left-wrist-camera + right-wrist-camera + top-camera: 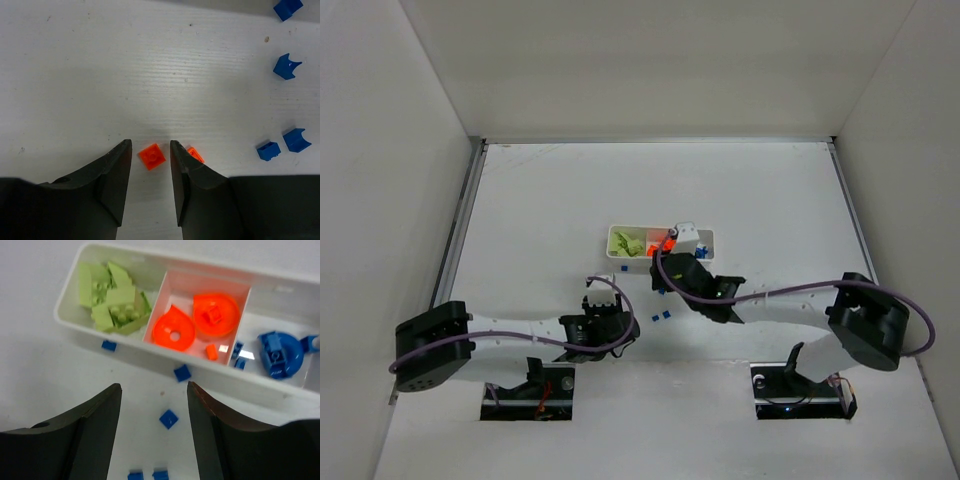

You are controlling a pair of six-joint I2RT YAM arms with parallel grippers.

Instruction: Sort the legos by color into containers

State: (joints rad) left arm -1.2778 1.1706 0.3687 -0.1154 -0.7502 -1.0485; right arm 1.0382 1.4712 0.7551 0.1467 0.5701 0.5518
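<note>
An orange lego sits between the left fingers, untouched.

A robotics lab cell: white table boxed in by plain white walls, two arms bolted on.

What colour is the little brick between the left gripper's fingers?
Orange. The brick shows best in the left wrist view.

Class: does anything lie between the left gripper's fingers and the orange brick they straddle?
Nothing visible. The orange brick lies on the table between the open fingers; a second orange brick is partly hidden behind one finger.
</note>
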